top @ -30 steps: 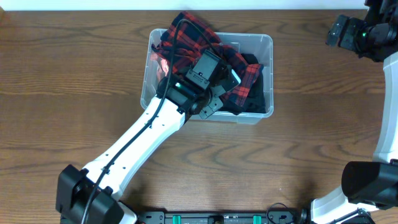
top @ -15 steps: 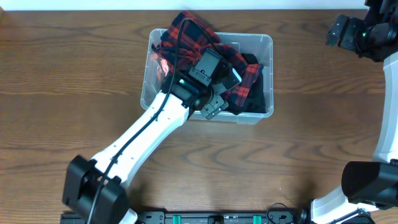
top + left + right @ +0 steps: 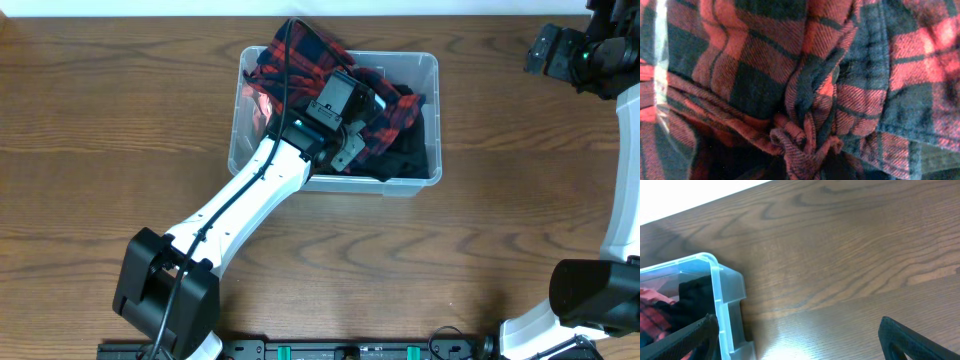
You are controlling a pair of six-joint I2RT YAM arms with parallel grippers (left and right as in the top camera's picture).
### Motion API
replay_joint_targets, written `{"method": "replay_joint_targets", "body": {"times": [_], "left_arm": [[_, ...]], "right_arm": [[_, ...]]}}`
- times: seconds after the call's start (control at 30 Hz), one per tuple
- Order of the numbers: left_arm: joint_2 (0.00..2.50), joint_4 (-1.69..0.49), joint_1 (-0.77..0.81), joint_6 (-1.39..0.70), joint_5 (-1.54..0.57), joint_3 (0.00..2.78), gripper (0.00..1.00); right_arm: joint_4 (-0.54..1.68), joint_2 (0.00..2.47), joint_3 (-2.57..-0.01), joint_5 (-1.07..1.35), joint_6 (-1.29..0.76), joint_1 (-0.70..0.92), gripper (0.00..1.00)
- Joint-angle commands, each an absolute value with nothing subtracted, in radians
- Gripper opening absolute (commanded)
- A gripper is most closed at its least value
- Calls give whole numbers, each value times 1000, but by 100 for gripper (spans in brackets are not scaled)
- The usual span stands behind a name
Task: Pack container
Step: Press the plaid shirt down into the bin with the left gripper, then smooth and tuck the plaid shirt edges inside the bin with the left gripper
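The clear plastic container (image 3: 432,64) stands at the back middle of the table. A red and black plaid shirt (image 3: 300,48) lies crumpled in it over a black garment (image 3: 410,160). My left gripper (image 3: 358,112) is down inside the container, and its fingers are buried in the shirt. The left wrist view is filled with plaid cloth (image 3: 765,60), and a bunched fold (image 3: 800,145) is pinched at the jaws. My right gripper (image 3: 800,347) is open and empty, high at the far right (image 3: 558,50). A corner of the container (image 3: 715,280) shows beside its left finger.
The wooden table (image 3: 520,220) surrounds the container. The shirt's top edge hangs over the container's back rim. The right arm's base (image 3: 590,290) stands at the front right.
My left gripper has moved a little farther back inside the container, and the plaid cloth has shifted with it. The right arm has not moved.
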State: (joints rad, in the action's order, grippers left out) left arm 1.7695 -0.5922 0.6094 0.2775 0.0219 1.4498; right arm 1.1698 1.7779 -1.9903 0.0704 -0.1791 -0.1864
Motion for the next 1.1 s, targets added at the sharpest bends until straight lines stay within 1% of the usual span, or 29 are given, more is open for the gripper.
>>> {"method": "replay_joint_targets", "body": {"times": [0.0,0.17,0.53,0.9,1.07], "left_arm": [[1744,-553,606,117,37,1460,6],[1700,-505,606,-67,36,1460,6],[1628,-419,611,-347,33,1465,6],[1626,-426,694,-401,64,1478,6],[1623,-523,728,-418,150,1536,6]], "right_arm": [[1171,1779,-1988,67,-189,-182,99],[1171,1779,-1988,67,-189,-183,99],[1171,1779,-1988,67,-189,-183,99],[1171,1779,-1988,67,-189,-183,99],[1171,1779,-1988,67,-189,-183,99]]}}
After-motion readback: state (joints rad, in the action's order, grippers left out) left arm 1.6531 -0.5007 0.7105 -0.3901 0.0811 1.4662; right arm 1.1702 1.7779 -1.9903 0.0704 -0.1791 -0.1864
